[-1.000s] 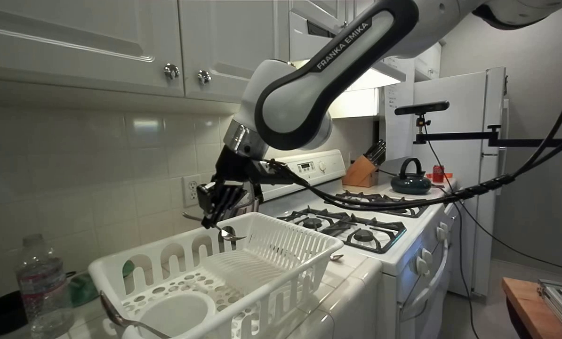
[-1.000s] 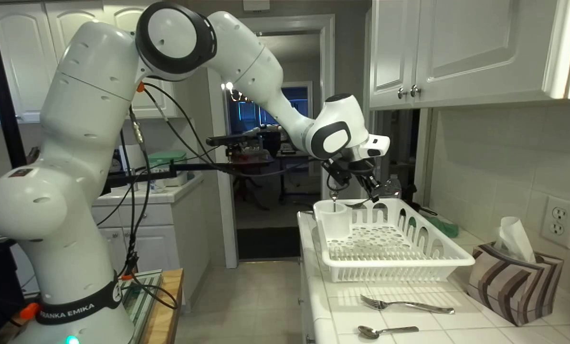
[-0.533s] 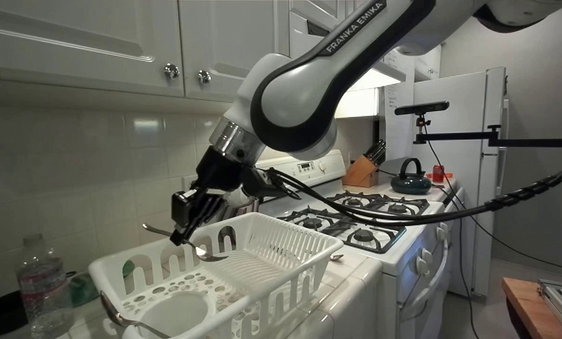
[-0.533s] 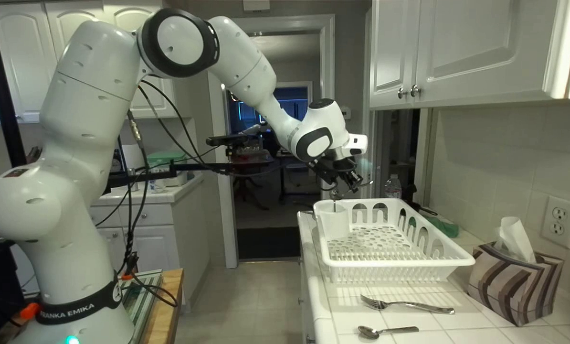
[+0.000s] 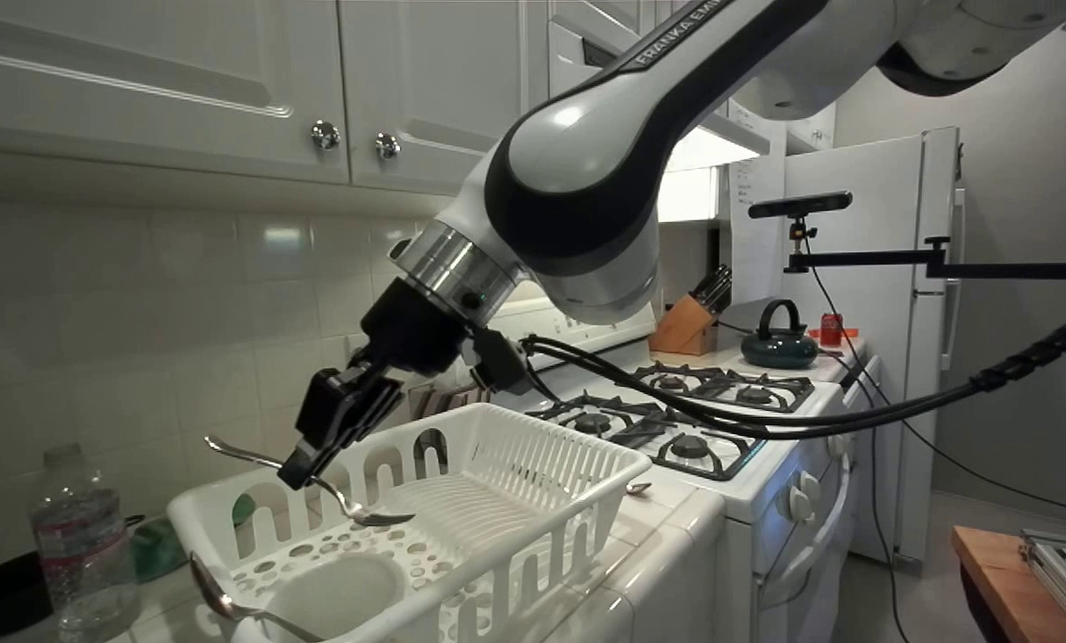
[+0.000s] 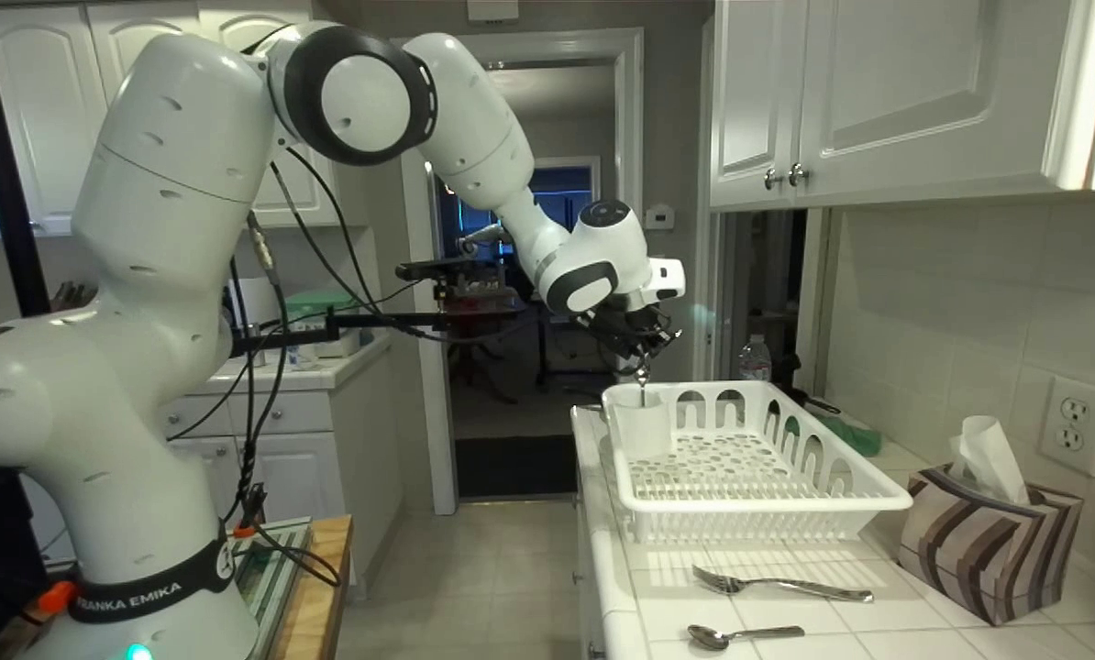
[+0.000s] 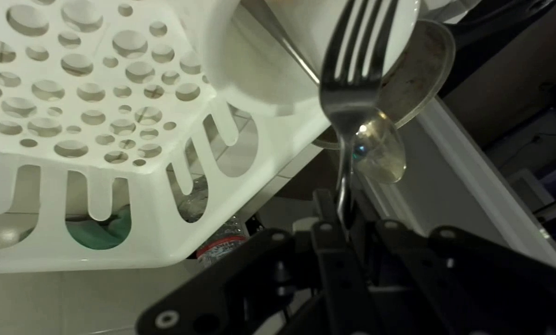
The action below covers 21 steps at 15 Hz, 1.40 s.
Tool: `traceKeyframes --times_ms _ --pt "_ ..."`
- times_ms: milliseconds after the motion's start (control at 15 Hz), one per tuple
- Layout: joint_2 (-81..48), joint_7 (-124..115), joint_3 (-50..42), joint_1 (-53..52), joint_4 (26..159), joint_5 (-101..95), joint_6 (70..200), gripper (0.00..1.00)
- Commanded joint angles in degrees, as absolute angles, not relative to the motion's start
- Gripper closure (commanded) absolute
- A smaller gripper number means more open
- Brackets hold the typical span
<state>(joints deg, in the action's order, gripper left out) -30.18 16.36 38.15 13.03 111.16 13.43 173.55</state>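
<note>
The hand (image 7: 344, 207) grips a fork (image 7: 350, 100) by its handle, holding it slanted above a white dish rack (image 6: 768, 505); in the wrist view the tines overlap the mouth of a white cup (image 6: 644, 433). In an exterior view the cup stands at the rack's far left corner, a spoon (image 5: 213, 591) leaning in it. On the near tabletop (image 6: 896, 632) lie a second fork (image 6: 781, 585) and, nearer, another spoon (image 6: 745, 634), both left of a striped tissue box (image 6: 983, 541). A clear bottle (image 6: 755, 359) stands beyond the rack.
</note>
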Motion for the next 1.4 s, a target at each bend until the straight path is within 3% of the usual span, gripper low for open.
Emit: traceKeyframes --times_ms 0,733,1333 --pt "-34.01 23.99 46.43 20.44 111.99 13.93 175.38 0.97" --pt "-44.13 27.67 55.2 28.71 115.11 6.13 187.06 0.97" --pt "-47.52 14.33 50.02 26.44 116.49 -13.98 200.14 0.97"
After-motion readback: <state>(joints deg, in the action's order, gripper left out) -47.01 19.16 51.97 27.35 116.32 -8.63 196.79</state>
